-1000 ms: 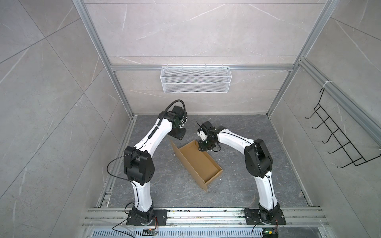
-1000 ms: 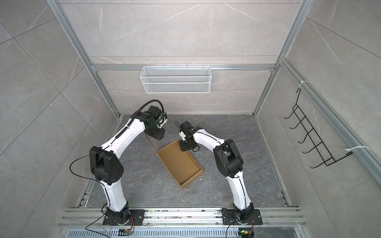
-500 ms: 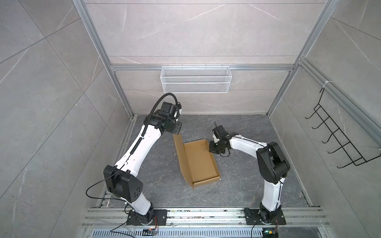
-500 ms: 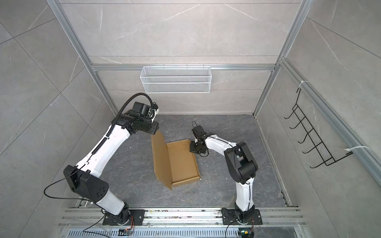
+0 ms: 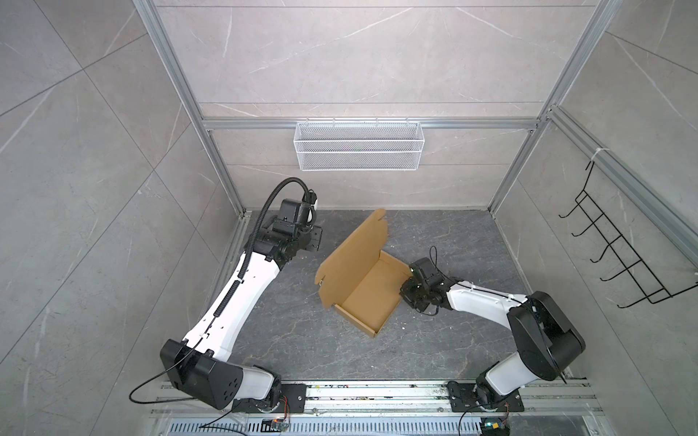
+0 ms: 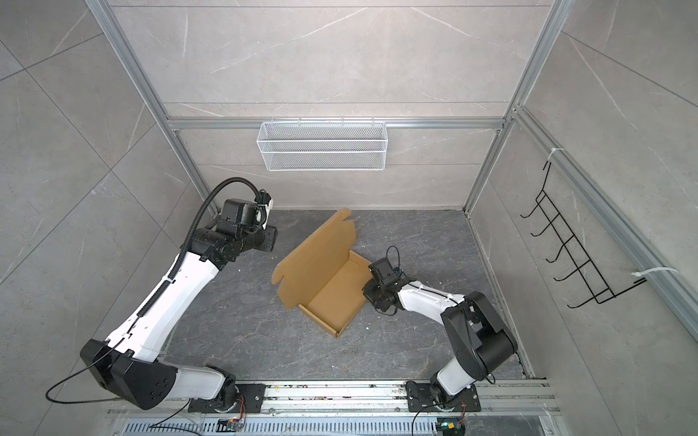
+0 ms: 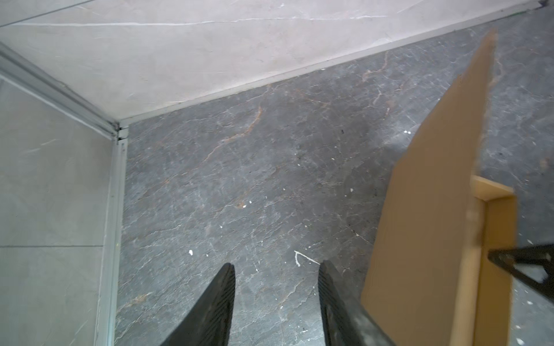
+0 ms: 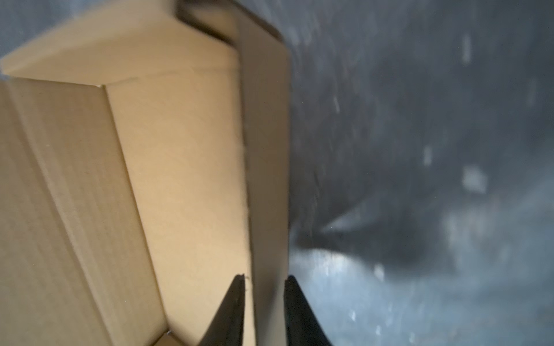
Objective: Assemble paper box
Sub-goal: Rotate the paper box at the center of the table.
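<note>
The paper box (image 5: pixel 372 298) (image 6: pixel 334 298) is a shallow brown cardboard mailer lying diagonally mid-floor, its lid (image 5: pixel 355 256) raised and leaning to the left. My right gripper (image 5: pixel 406 292) (image 6: pixel 367 292) is at the box's right long wall. In the right wrist view that wall (image 8: pixel 266 179) fills the gap between the two black fingers, and the gripper (image 8: pixel 263 278) is part open around it. My left gripper (image 5: pixel 315 241) (image 7: pixel 275 265) hovers open and empty over the bare floor at the back left. The lid's outer face (image 7: pixel 425 209) stands off to its side, apart from it.
A white wire mesh basket (image 5: pixel 359 145) hangs on the back wall. A black hook rack (image 5: pixel 619 256) is on the right wall. Aluminium frame posts and a wall corner (image 7: pixel 118 131) lie close to the left gripper. The arms' base rail (image 5: pixel 377 392) runs along the front.
The box has swung round and shifted right with my right gripper at its wall, and its lid now leans open. My left arm has pulled back toward the back left corner.
</note>
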